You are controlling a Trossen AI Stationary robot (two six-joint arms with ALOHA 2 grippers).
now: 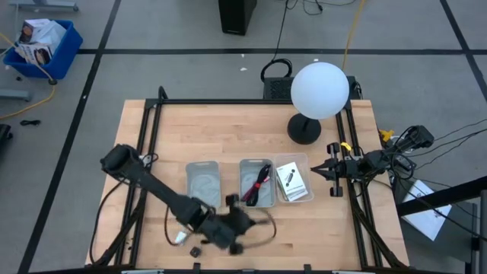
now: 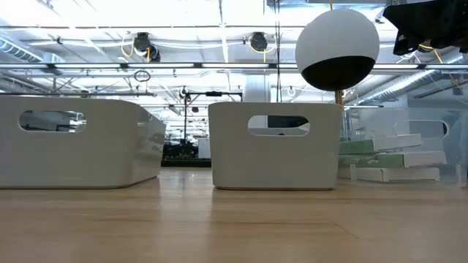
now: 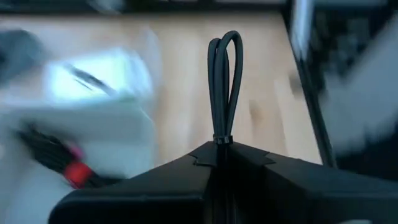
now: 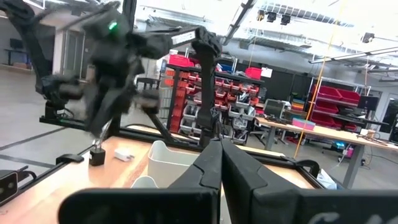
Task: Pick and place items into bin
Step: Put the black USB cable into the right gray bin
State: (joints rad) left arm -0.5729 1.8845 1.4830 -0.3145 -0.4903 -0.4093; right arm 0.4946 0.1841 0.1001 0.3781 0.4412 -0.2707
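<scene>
My left gripper (image 1: pixel 243 222) hovers over the table's near edge, shut on a bundled black cable (image 1: pixel 266 228). A white block (image 1: pixel 180 237) and a tiny black piece (image 1: pixel 195 250) lie flat on the wood near it. The middle bin (image 1: pixel 245 199) holds a black cable bundle with a red tie (image 1: pixel 262 181). A white card with black print (image 1: pixel 291 181) lies in the clear tray to its right. The left bin (image 1: pixel 203 185) stands beside them. My right gripper (image 1: pixel 332 169) waits, shut, near the table's right edge. The white globe lamp (image 1: pixel 319 90) stands at the far side. My left gripper pinches the black cable between its two fingers at a tied spot (image 3: pixel 222 139) on the bundle. The folded loop (image 3: pixel 225 68) sticks out straight past the fingertips. The rest of the cable (image 4: pixel 208 93) hangs below the gripper, over the table.
The lamp's black base (image 1: pixel 304 129) stands far of the bins. A black frame rail (image 1: pixel 148 129) runs along the table's sides. Bare wood lies between the bins and the near edge. A blue crate (image 1: pixel 42 46) sits on the floor beyond the table.
</scene>
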